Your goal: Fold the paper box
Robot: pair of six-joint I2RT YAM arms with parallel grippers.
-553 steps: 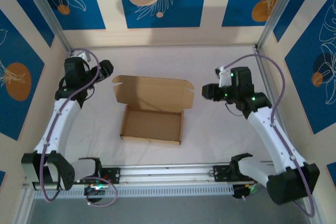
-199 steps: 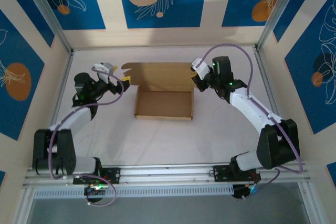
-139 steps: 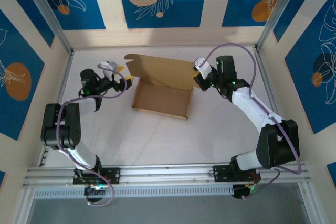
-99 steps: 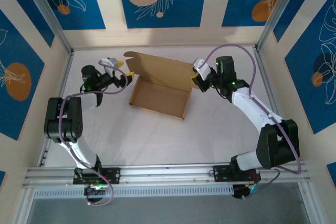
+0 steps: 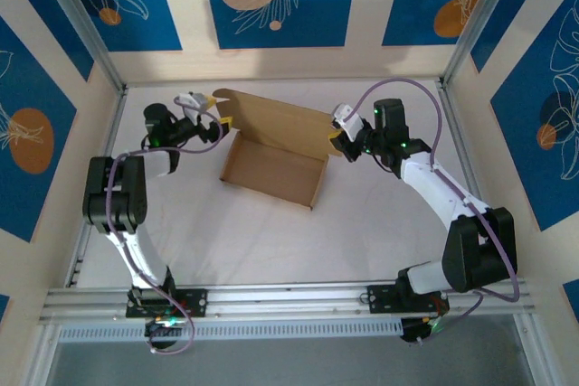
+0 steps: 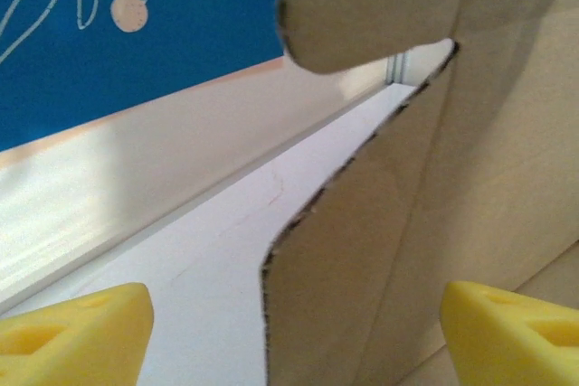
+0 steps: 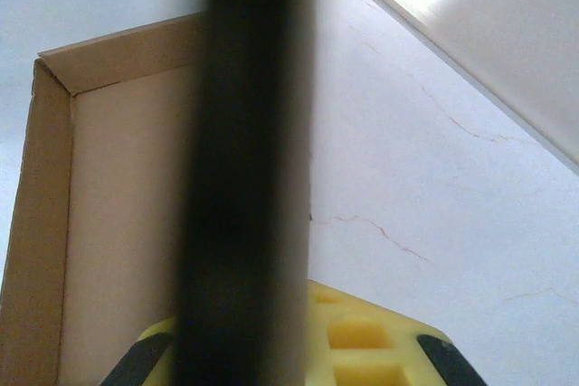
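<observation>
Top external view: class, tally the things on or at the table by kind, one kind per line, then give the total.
paper box: 1
robot arms: 2 (left arm, right arm)
Total: 3

In the left wrist view the bottom edge cuts off all but the tips of the yellow fingers [image 6: 81, 336] of the left gripper [image 6: 294, 336]. The paper box [image 6: 434, 178] runs out past the top and right edges, its near flap blurred. In the right wrist view a dark blurred band [image 7: 244, 169] hides the right side of the box's tray and part of the yellow pad [image 7: 362, 341] of the right gripper [image 7: 267, 350], itself cut off below. From above, the contact at the lid's corner is too small to make out.
</observation>
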